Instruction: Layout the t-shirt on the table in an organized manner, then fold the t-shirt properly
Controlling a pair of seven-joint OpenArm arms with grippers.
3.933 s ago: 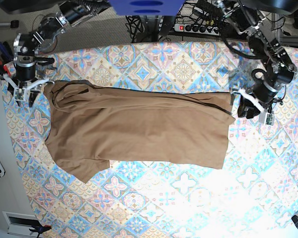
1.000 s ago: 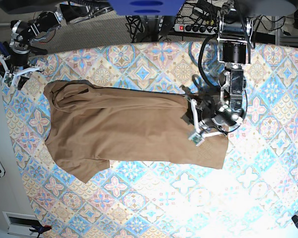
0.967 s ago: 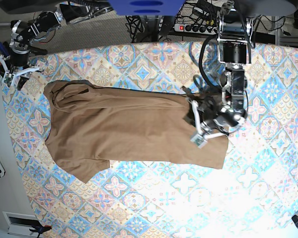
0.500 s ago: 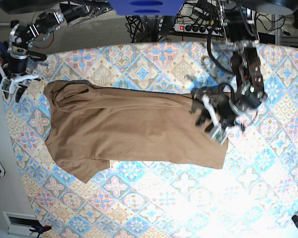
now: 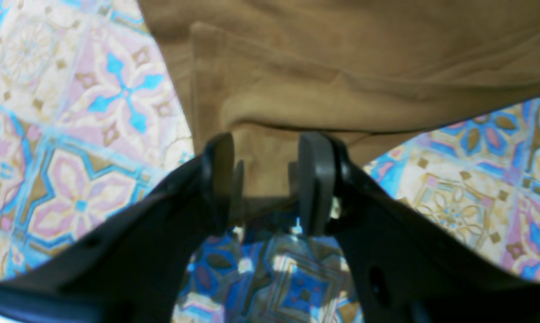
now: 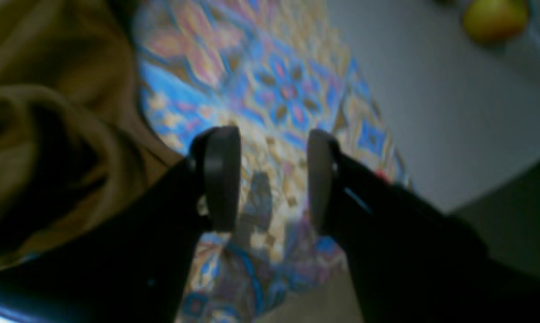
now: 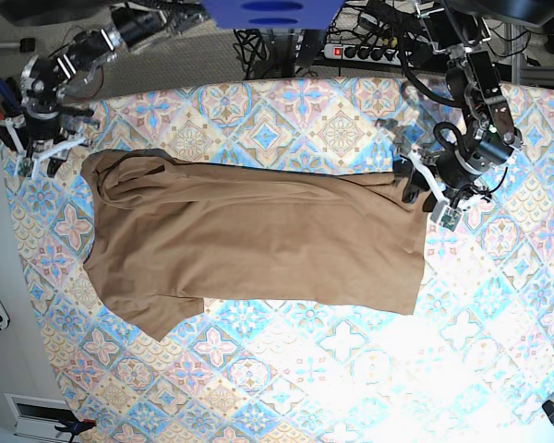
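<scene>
L pincer [image 7: 423, 197] backed off t-shirt [image 7: 258, 240]; table [image 7: 286, 369] cloth flat.

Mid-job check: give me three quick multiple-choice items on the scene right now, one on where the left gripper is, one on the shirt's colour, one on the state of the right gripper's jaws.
1. Where is the left gripper?
A. At the t-shirt's edge on the base view's right
B. Over the middle of the shirt
C. Off the table altogether

2. What colour is the t-shirt?
A. Navy blue
B. Plain tan-brown
C. White with a print

3. How do the right gripper's jaws stand?
A. Shut on a sleeve
B. Shut on nothing
C. Apart, with only patterned cloth between them

Answers:
1 A: the base view shows it at the shirt's upper right corner, and the left wrist view shows fabric just ahead of the fingers.
2 B: the fabric is uniformly tan-brown in every view.
3 C: the right wrist view shows a clear gap with the table pattern visible through it.
</scene>
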